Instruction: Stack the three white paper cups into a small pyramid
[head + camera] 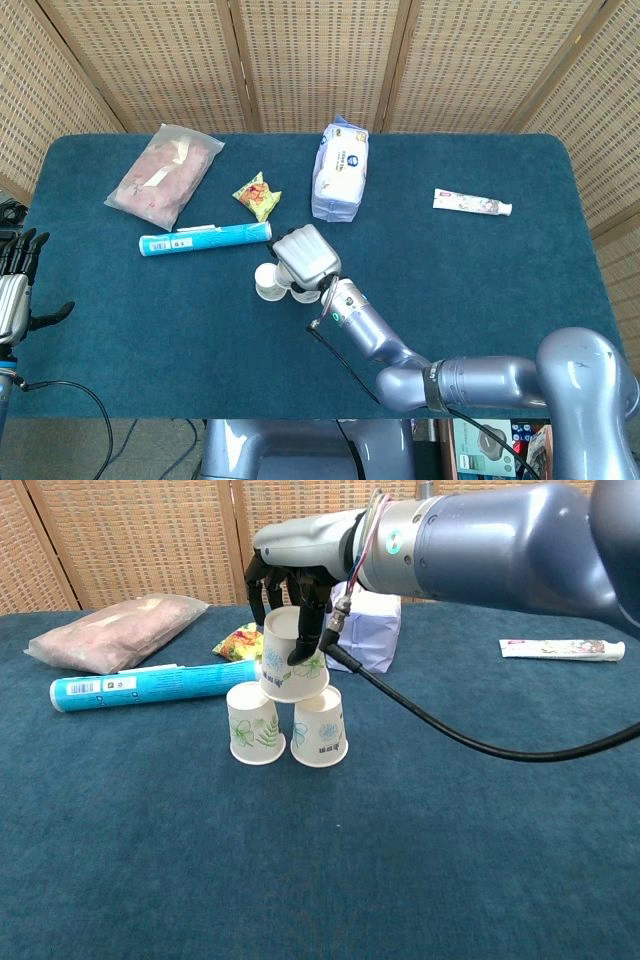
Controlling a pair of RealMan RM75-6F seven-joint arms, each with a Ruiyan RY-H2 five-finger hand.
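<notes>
The robot's right hand (290, 590) grips an upturned white paper cup (292, 667) from above, holding it over the two base cups: the left base cup (254, 723) and the right base cup (319, 726), which stand mouth down, side by side, mid-desk. The top cup is held tilted just above their upturned bottoms. The left hand (14, 290) hangs open, fingers spread, off the blue desk's (480, 860) left edge.

My two arms, grey metal and black fingers.
My right hand (293, 598) has black fingers under a pale grey back plate; its bluish-grey arm (480, 540) carries a green light and a black cable (480, 742). My left hand (14, 290) is silver-backed, fingers black.
</notes>
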